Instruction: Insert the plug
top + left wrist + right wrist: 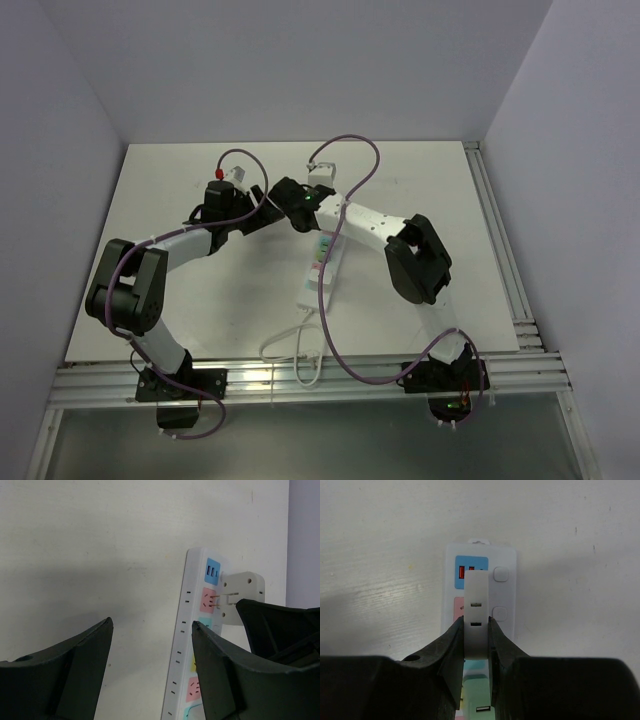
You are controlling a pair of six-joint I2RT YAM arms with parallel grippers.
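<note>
From the top external view, a white power strip (320,275) lies lengthwise on the white table (180,190) between the two arms. The left gripper (258,203) and right gripper (300,210) meet just above the strip's far end. From here I cannot tell how either pair of fingers stands.

In the left wrist view, the left gripper (152,625) is spread wide, with bare table and the power strip's edge between its fingers. To the right runs the power strip (186,645), with a blue USB panel (212,571) at its far end. The white plug (242,592) sits side-on beside it. Its two metal prongs (216,601) reach the face of the pink socket (206,600), with bare metal showing. The right gripper's dark finger (280,627) grips the plug's near side.

In the right wrist view, the right gripper (476,625) pinches the white plug (476,600) between both fingers. It sits directly over the power strip (505,592), covering the pink socket just below the blue USB panel (461,572).
</note>
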